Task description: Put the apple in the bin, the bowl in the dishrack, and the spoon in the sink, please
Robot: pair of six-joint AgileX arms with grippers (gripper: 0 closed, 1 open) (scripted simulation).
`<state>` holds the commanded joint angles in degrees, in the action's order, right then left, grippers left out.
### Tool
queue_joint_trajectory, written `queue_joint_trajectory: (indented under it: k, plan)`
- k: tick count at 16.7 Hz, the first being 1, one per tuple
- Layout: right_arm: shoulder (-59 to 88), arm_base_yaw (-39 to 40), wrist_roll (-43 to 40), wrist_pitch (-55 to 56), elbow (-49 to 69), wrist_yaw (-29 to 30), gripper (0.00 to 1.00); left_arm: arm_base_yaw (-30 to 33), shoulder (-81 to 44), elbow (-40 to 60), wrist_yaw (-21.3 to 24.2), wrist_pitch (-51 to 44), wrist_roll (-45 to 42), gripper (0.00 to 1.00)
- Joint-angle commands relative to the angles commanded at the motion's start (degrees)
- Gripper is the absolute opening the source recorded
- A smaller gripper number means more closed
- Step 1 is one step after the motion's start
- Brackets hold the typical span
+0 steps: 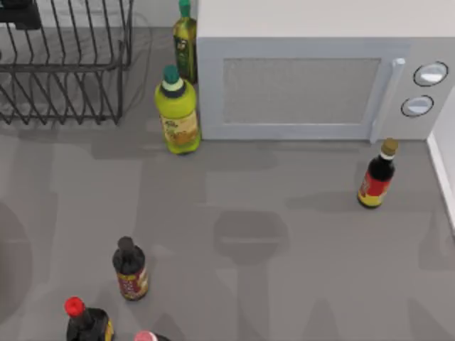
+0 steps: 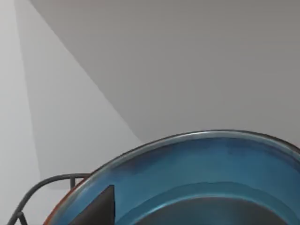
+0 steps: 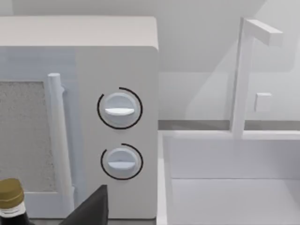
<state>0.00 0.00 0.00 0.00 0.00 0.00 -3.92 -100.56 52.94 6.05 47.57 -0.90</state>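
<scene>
- Hanging close under the left wrist camera, the bowl (image 2: 211,173) is seen with its teal inside turned up toward the lens, and a curved wire of the dishrack (image 2: 47,180) lies just beside its rim.
- In the top view the dishrack (image 1: 64,64) is placed at the far left corner of the table (image 1: 284,234), with a yellow-green bottle (image 1: 178,110) standing near its right side.
- The left gripper (image 2: 96,208) is judged to be clamped on the bowl's wall. One dark finger is seen against the inner glaze, while its partner is hidden beyond the rim.
- The right gripper (image 3: 91,211) is parked facing the microwave (image 3: 117,126) and the sink (image 3: 225,187). How far open it stands cannot be told.
- No long axis is offered by the bowl, since it is round. Its mouth is pointed at the wrist camera, and whether it is level with the table cannot be told.
- A slip is the first risk: a wide, deep bowl is being carried by one edge, so it could pivot or slide out of the pinch if it is swung.
- A bad landing is the second risk. If it is let go off-centre, the rim could be caught on the tops of the slanted bars, and the bowl tipped over the rack's side.
- A release from too high would be punished as well — a bounce off thin wires is judged likely.
</scene>
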Motion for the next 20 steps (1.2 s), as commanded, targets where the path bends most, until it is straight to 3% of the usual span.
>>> queue_joint_trajectory:
  k: [4,8,20]
  plan:
    - [0.0,0.0,0.0,0.0,0.0,0.0,1.0,0.25,3.12,-2.45,-0.15,-2.26,-0.68,1.0]
    - [0.0,0.0,0.0,0.0,0.0,0.0,1.0,0.87,15.32,-9.64,-0.78,-8.81,-1.73,1.0]
    - [0.0,0.0,0.0,0.0,0.0,0.0,1.0,3.17,79.59,-40.11,-4.52,-35.98,1.43,1.0]
